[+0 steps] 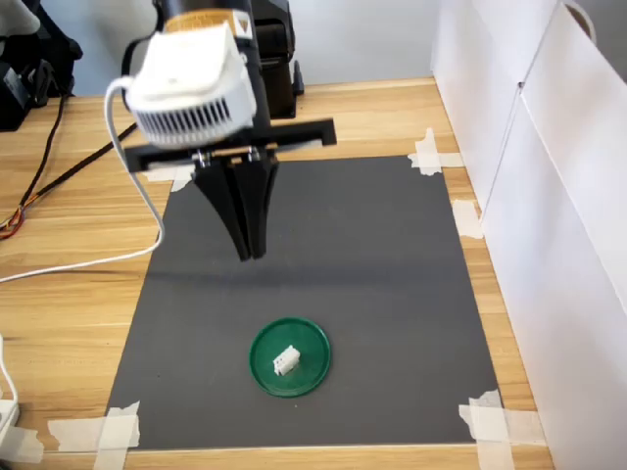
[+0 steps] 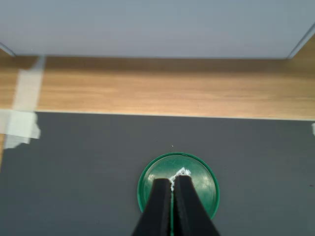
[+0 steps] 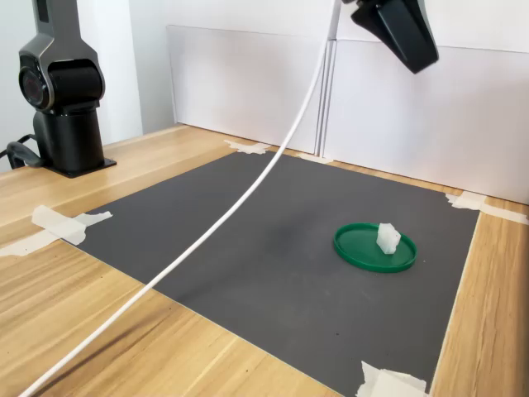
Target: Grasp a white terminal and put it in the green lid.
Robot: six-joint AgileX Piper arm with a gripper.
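The white terminal point(image 1: 286, 360) lies inside the green lid point(image 1: 312, 375), resting on the lid's floor a little off its middle, and the lid sits flat on the dark grey mat point(image 1: 372, 255) toward the near edge in the first exterior view; in the second exterior view the terminal point(image 3: 388, 238) stands up pale against the lid point(image 3: 359, 246), toward the second exterior view's right side of the mat point(image 3: 248, 248); the gripper point(image 1: 251, 253) hangs in the air well above the mat, its two black fingers point(image 1: 233, 211) pressed together with nothing between them, the jaws clenched on empty air; in the first exterior view its tip shows farther back on the mat than the lid, well apart from the terminal and touching neither; in the wrist view the closed fingertips point(image 2: 172, 183) overlap the lid point(image 2: 197, 169) and hide most of the terminal point(image 2: 182, 172), of which only a small white edge peeks out just past them; white tape point(image 1: 423, 154) holds the mat's corners to the wooden table point(image 1: 78, 323); a white cable point(image 3: 248, 194) slants across the second exterior view.
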